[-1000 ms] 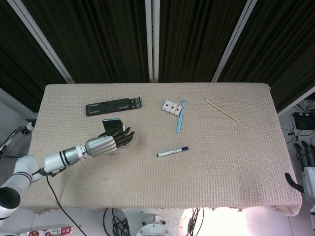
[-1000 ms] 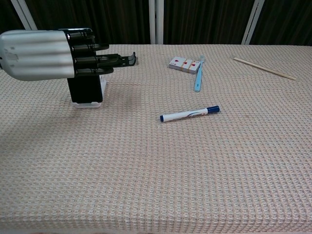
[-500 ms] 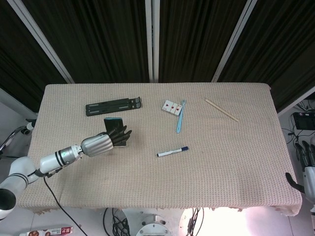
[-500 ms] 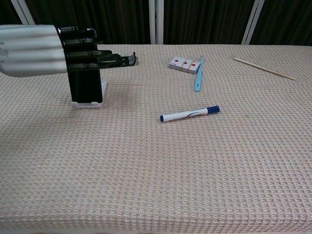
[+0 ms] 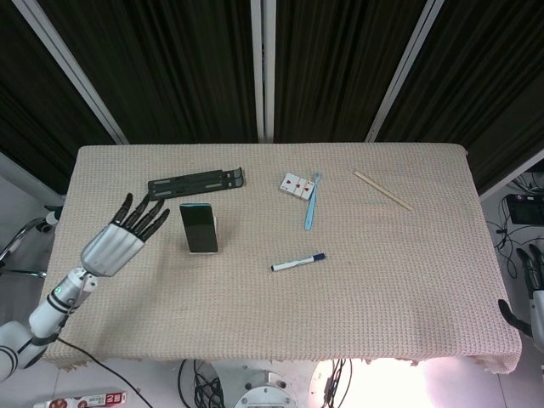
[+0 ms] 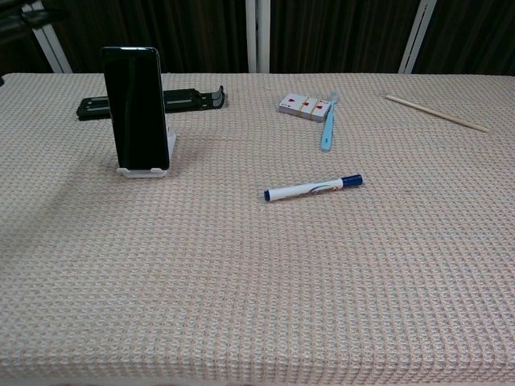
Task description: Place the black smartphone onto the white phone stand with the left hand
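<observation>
The table (image 5: 408, 280) is covered by a beige cloth with a coarse waffle weave, seen as a regular grid of small raised cells in the chest view. A long, flat black folding stand (image 5: 196, 184) is laid along the far left part of the cloth. The left hand (image 5: 119, 241), with a ribbed silver back and dark fingers (image 5: 146, 218), is seen in the head view to the left of the phone, apart from it; the fingers are spread wide and nothing is held. The black smartphone (image 6: 137, 108), a glossy rounded rectangle, is propped nearly upright, tilted slightly back, on the white phone stand (image 6: 146, 167), whose front lip is visible under the lower edge. Of the right hand (image 5: 534, 293) only a part is caught at the right frame edge, off the table; its dark fingers are open and empty. A thin wooden stick (image 5: 383, 189) is laid diagonally far right. A light blue toothbrush (image 5: 311, 204) is touching a small packet of cards (image 5: 297, 184). A white marker (image 5: 298, 262) with a blue cap is lying mid-table.
</observation>
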You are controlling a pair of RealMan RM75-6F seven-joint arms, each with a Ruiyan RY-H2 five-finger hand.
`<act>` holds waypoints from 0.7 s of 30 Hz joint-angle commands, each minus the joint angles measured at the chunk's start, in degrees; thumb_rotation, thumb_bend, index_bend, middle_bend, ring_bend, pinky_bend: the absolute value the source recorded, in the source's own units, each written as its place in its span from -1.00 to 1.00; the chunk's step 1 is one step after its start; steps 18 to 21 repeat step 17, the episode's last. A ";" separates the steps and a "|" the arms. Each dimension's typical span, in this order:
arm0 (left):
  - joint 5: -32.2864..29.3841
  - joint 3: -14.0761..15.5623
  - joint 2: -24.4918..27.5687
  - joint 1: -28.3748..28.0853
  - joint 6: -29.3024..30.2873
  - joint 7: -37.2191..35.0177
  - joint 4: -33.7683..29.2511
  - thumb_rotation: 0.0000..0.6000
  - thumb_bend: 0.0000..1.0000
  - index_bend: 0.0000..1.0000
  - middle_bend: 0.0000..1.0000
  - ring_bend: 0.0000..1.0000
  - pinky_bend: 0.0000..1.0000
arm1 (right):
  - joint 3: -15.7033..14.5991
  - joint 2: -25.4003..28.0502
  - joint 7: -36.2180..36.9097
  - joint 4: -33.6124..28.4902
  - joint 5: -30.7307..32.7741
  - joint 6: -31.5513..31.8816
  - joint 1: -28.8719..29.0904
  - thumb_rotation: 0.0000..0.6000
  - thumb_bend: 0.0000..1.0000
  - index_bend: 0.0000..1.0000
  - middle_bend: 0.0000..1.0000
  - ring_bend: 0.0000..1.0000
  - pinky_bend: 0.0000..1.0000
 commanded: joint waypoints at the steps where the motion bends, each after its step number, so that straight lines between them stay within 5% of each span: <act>1: -7.10 -1.79 2.71 9.25 5.21 -11.91 -11.03 0.64 -0.76 -0.92 -0.87 -0.87 -0.60 | -0.42 0.01 0.69 0.68 -0.30 -0.07 -0.25 1.00 -0.65 -1.00 -1.00 -1.00 -1.00; 4: -11.22 -0.21 5.88 14.15 3.40 -21.87 -19.87 -0.43 -0.77 -0.90 -0.87 -0.87 -0.62 | -0.78 -0.30 2.49 2.04 -0.81 0.05 -0.50 1.00 -0.65 -1.00 -1.00 -1.00 -1.00; 7: -12.87 2.30 9.56 17.06 0.44 -24.94 -24.54 -0.88 -0.78 -0.90 -0.88 -0.87 -0.62 | -1.25 -1.14 4.14 3.77 -1.42 -0.09 -0.58 1.00 -0.65 -1.00 -1.00 -1.00 -1.00; 11: -13.91 4.43 13.03 18.94 -3.53 -27.51 -28.21 -0.99 -0.78 -0.90 -0.90 -0.87 -0.62 | -2.07 -2.28 4.32 5.07 -2.11 -0.84 -0.51 1.00 -0.65 -1.00 -1.00 -1.00 -1.00; 21: -11.86 4.08 13.96 20.56 -2.88 -27.83 -27.71 -1.00 -0.78 -0.90 -0.90 -0.87 -0.62 | -2.34 -3.65 4.35 6.03 -3.27 -0.69 -0.23 1.00 -0.65 -1.00 -1.00 -1.00 -1.00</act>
